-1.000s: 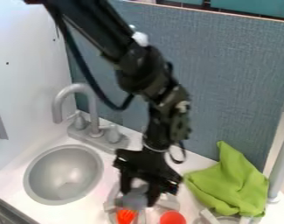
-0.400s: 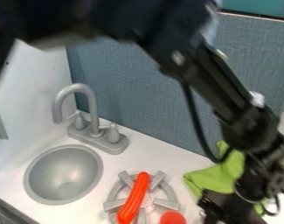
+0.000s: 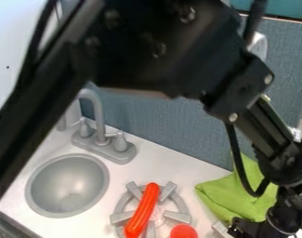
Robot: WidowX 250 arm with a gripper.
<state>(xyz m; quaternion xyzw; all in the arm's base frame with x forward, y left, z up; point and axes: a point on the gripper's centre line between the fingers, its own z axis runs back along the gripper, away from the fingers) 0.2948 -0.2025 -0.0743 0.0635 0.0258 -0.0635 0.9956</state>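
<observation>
- Green cloth lies crumpled at between 4 and 5 o'clock in the view, on the white counter
- Black gripper is near 5 o'clock, just beside the cloth's lower part; whether they touch, I cannot tell
- Whether the claw is apart, together or clamped on something, I cannot tell either
- Black arm crosses from 10 o'clock over 12 and down to 4
- Orange-red sausage-shaped thing rests on the grey burner at 6 o'clock
- Red round thing sits at the burner's 4 o'clock
- Grey sink is between 7 and 8 o'clock, the faucet near 9
</observation>
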